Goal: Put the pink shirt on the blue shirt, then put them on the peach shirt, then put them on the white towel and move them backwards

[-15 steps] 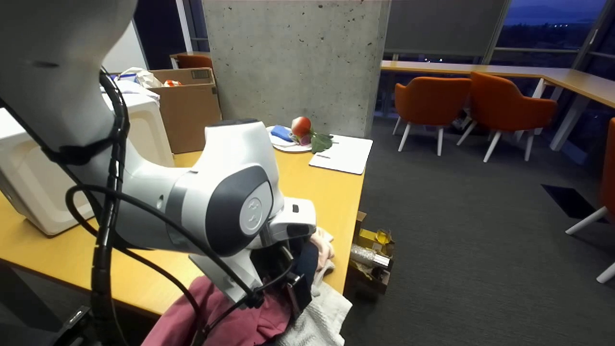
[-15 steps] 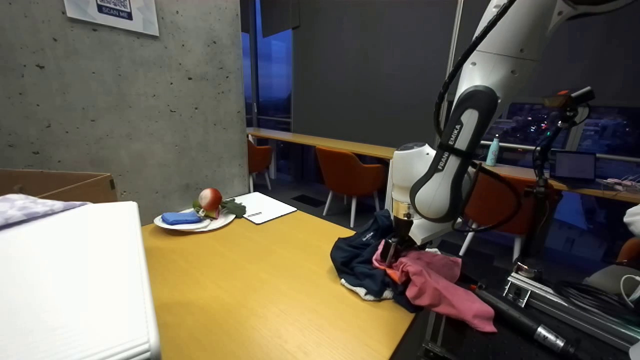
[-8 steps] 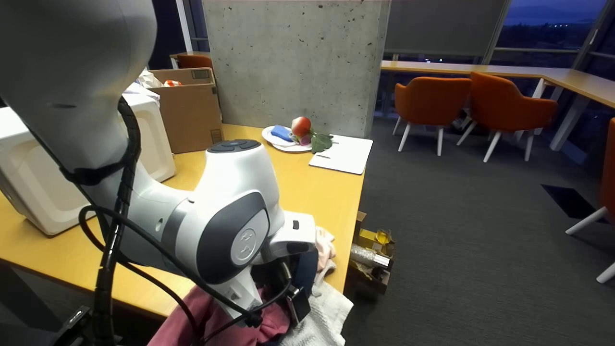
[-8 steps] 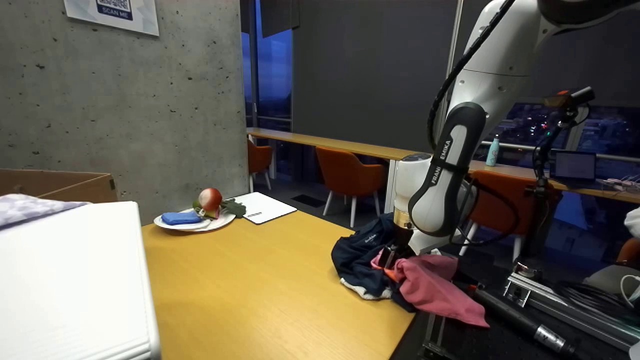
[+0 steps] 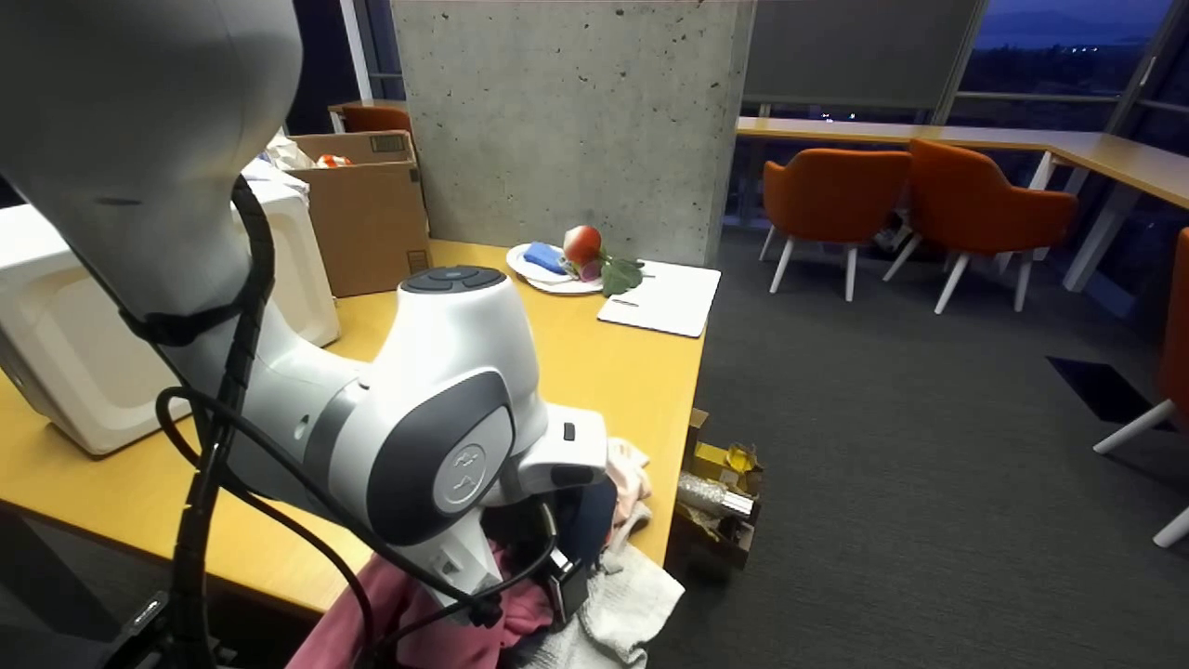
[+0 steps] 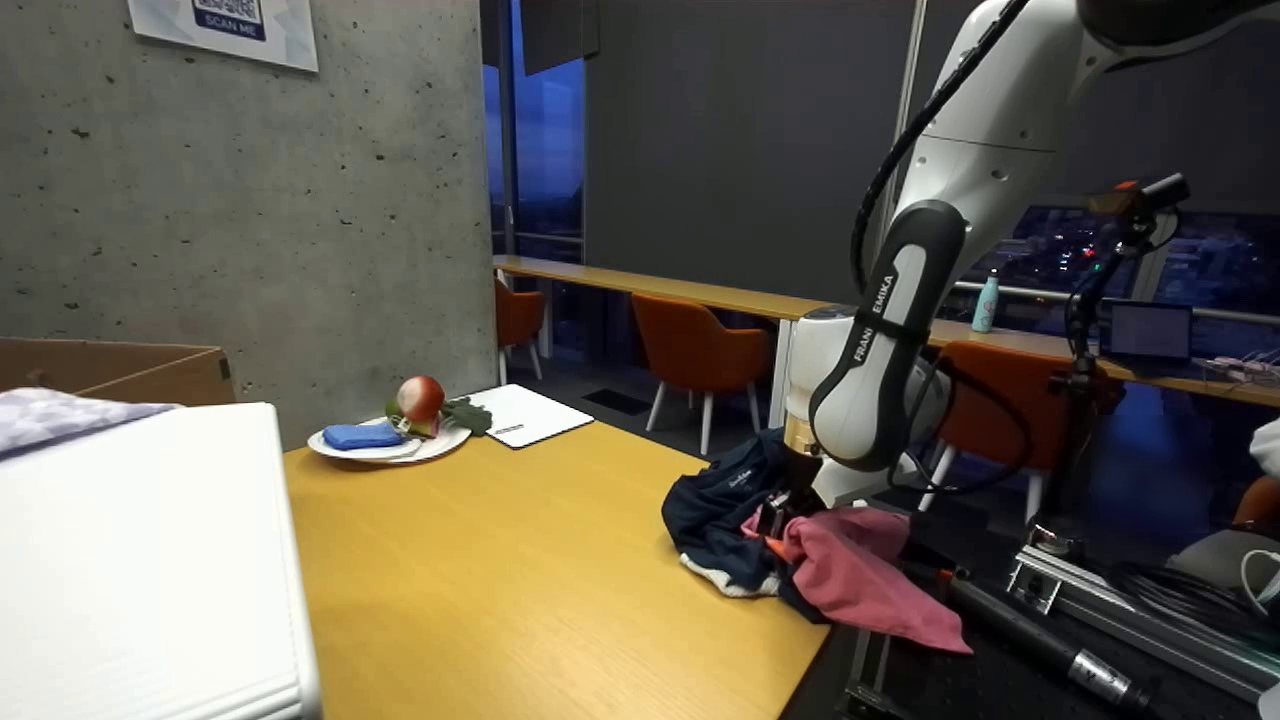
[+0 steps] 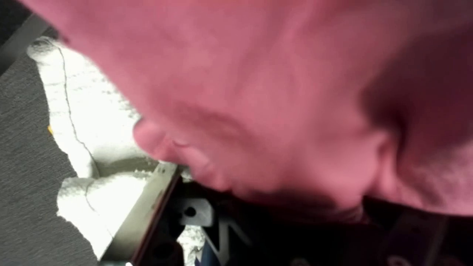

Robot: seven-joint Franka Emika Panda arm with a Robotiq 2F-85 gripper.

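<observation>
A creased pink fabric shirt (image 7: 258, 92), bunched just beside the tip of the pale, flat gripper finger (image 7: 143, 210), spreads beyond it. On the finger's outer side lies a rough white cloth towel (image 7: 92, 107), with streaky grey carpet (image 7: 26, 177) farther out.

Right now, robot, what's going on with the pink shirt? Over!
Gripper low at pink shirt, grip hidden. Shirt partly on blue shirt, one end past edge of the table. In the way: that shirt, covering much of the wrist view.

Past a pitted concrete wall (image 5: 567, 121), orange chairs (image 5: 836, 195) stand on dark carpet (image 5: 882, 446) near dusky windows (image 5: 1059, 60).
</observation>
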